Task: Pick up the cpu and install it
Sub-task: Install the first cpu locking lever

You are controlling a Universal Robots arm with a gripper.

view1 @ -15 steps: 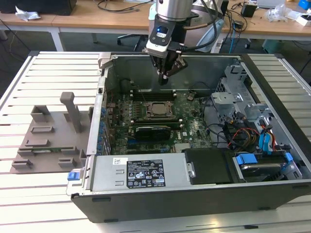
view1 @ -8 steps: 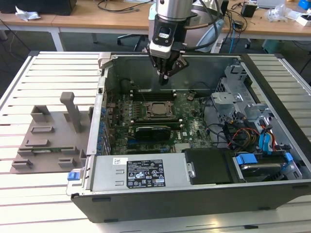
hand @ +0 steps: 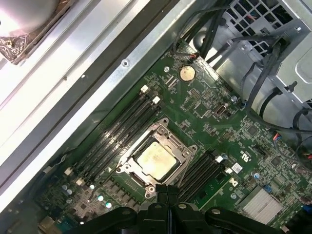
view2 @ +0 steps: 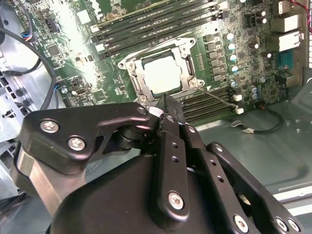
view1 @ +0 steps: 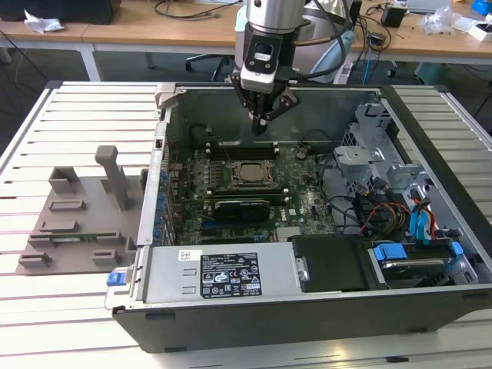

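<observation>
One open computer case [view1: 231, 307] lay on the slatted bench [view1: 77, 108], its green motherboard [view1: 307, 200] carrying the socket frame [view2: 135, 75]. A grey labelled box [view1: 223, 273] sat in front of the long black expansion card [view1: 242, 206], which lay just beside that frame. Memory slots [hand: 117, 131] flanked the frame. The cpu [hand: 156, 160] sat inside the frame. Above the board near the frame, the jaws hung clenched together, grasping nothing.

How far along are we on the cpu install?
Done: the cpu already lies inside the socket frame on the motherboard. In hand: nothing; the gripper hangs above the socket, fingers closed and empty. Left: I cannot tell whether the frame is latched over the chip.
</observation>
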